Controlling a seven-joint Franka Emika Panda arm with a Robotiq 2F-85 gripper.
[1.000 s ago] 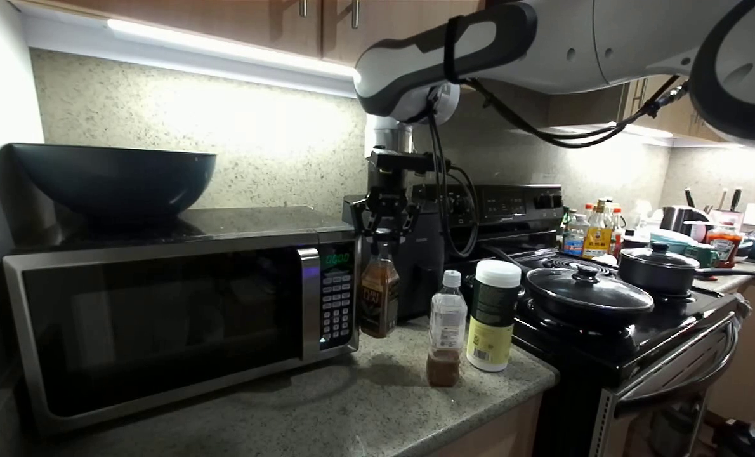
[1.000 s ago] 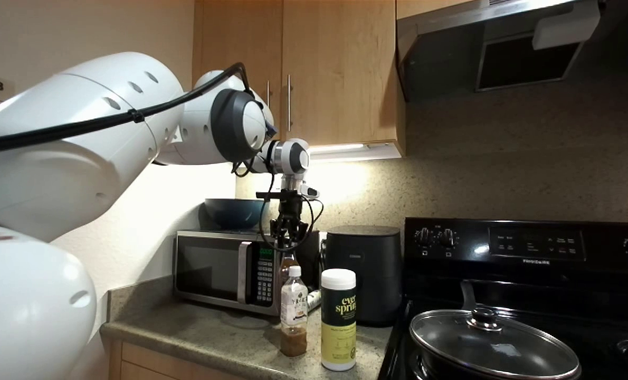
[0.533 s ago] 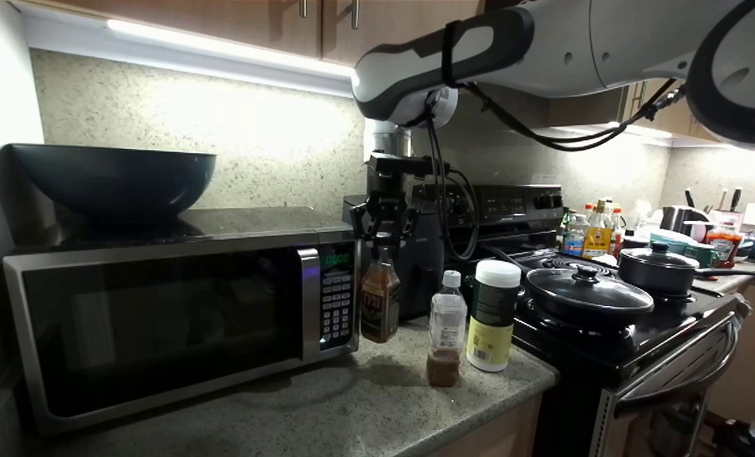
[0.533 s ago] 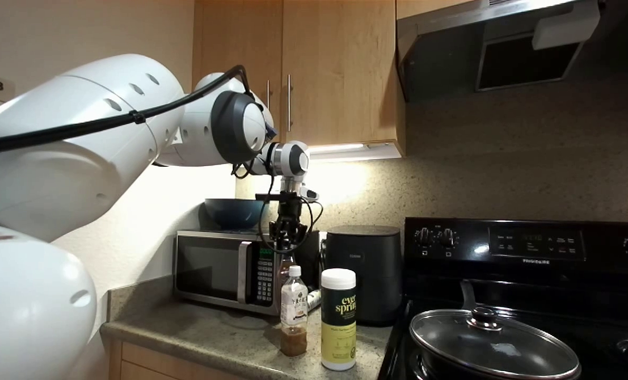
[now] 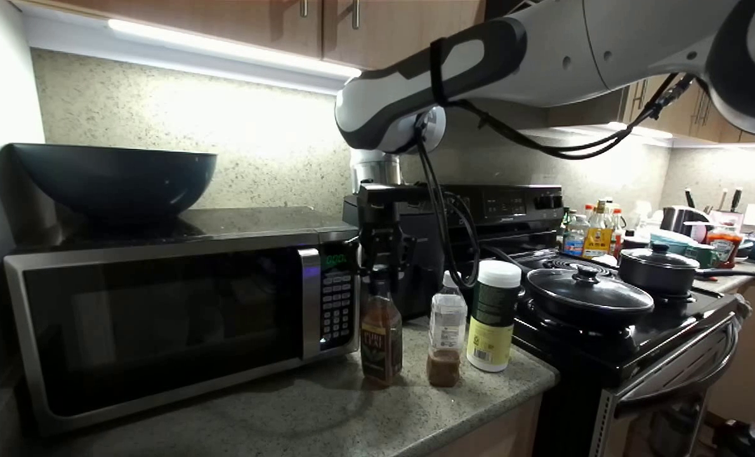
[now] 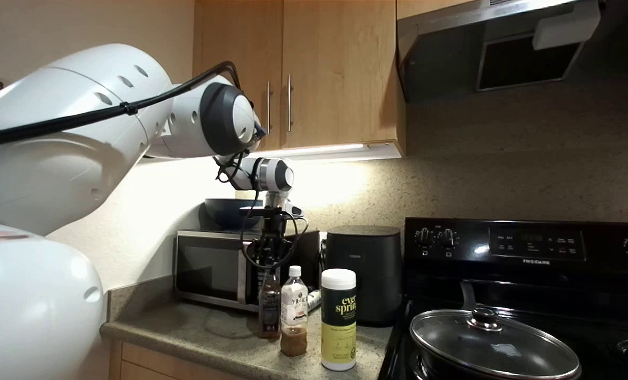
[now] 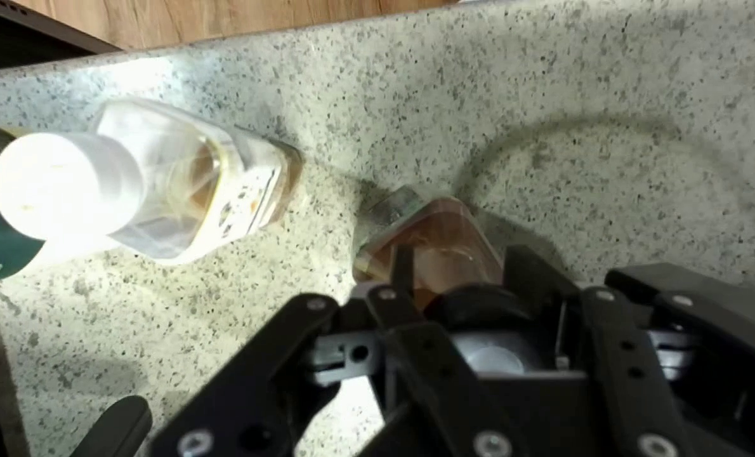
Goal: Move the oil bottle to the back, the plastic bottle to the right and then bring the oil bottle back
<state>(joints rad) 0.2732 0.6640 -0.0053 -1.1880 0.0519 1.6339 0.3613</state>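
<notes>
in an exterior view, can see the plastic bottle [image 5: 446,330], white-capped and brown low down, upright on the counter [image 5: 276,419]. left of the plastic bottle, near but apart, can make out the oil bottle [image 5: 382,349], upright too (lettering on the label too blurred to read in full), with the gripper [image 5: 380,277] pointing straight down at its top. cannot tell about contact between its base and the counter. just right of the plastic bottle, find a white-lidded jar [image 5: 493,317], yellow-green on its lower half; farther right of the plastic bottle, a lidded pan [image 5: 590,295] on the black stove [image 5: 606,352]. well left of the plastic bottle, see the microwave [image 5: 162,324] and, higher on that side, a dark bowl [image 5: 111,181].

in an exterior view, find the oil bottle [image 6: 270,311] left of the plastic bottle and slightly behind, with its top under the gripper. can see the jar right of the plastic bottle, a tall dark appliance [image 6: 364,279] behind and right of the plastic bottle, and, above and left of the plastic bottle, the white robot arm [image 6: 108,111].

in the wrist view, can see the plastic bottle from above, cap nearest. right of the plastic bottle, find the fingers [image 7: 403,270] drawn in on both sides of the oil bottle, pinching its top. left of the plastic bottle, partly behind its cap, see a slice of the jar.
</notes>
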